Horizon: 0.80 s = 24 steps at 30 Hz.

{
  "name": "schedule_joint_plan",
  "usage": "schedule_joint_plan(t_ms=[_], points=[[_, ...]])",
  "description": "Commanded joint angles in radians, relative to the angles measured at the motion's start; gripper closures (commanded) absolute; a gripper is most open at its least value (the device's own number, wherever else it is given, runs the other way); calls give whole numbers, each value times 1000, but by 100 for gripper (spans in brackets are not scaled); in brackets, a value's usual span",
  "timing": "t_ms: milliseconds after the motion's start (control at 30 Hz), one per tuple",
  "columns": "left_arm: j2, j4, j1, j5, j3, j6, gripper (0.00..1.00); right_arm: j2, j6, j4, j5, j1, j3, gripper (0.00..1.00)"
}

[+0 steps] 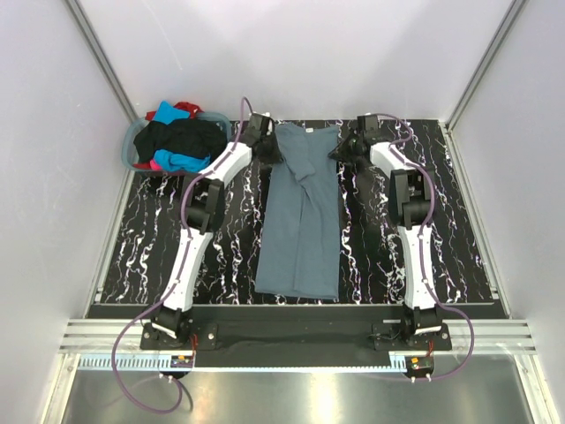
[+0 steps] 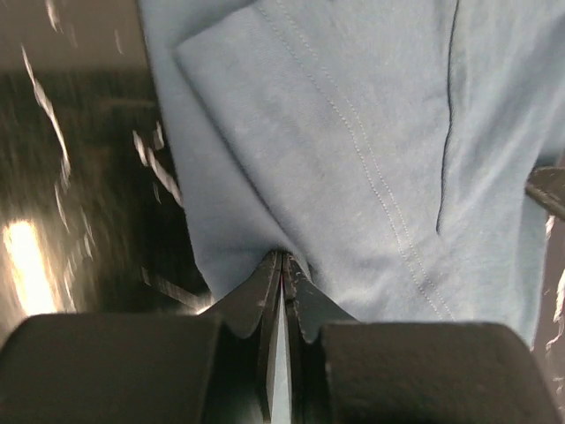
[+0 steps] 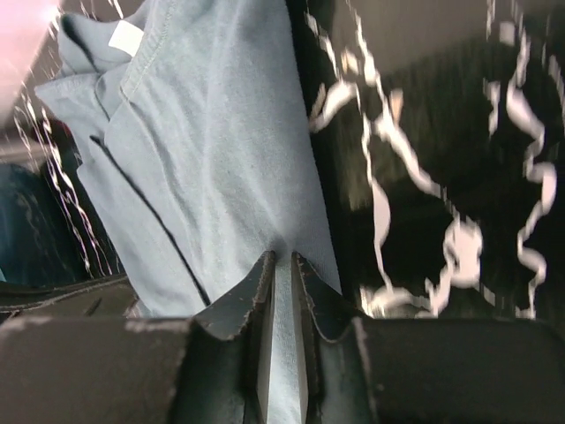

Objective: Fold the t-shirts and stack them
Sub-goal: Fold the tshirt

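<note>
A slate blue-grey t-shirt lies lengthwise on the table, its sides folded in, collar at the far end. My left gripper is shut on its far left edge; the left wrist view shows the cloth pinched at the jaw tips. My right gripper is shut on its far right edge; the right wrist view shows the shirt with its white neck label and cloth between the jaws. Black, turquoise, red and pink tees are piled in the basket.
A round grey-blue laundry basket stands at the table's far left corner. The table top is black with white marbling. White walls close in the sides and back. A metal rail runs along the near edge by the arm bases.
</note>
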Motion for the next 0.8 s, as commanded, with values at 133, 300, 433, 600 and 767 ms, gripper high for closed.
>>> schedule_joint_plan(t_ms=[133,300,433,600,767], points=[[-82,27,52,147,20,-5,86,28,-65,-78,17,-19,171,75],[-368,35,49,133,-273,-24,80,-218,-101,-104,37,-26,42,69],[-613,35,32,83,-532,-39,77,-438,-78,-112,24,-28,-210,66],[-885,39,-75,107,-863,-56,75,-712,-38,-114,-22,-16,-550,61],[-1072,67,-226,129,-1132,-68,66,-979,-16,-126,-61,29,-912,53]])
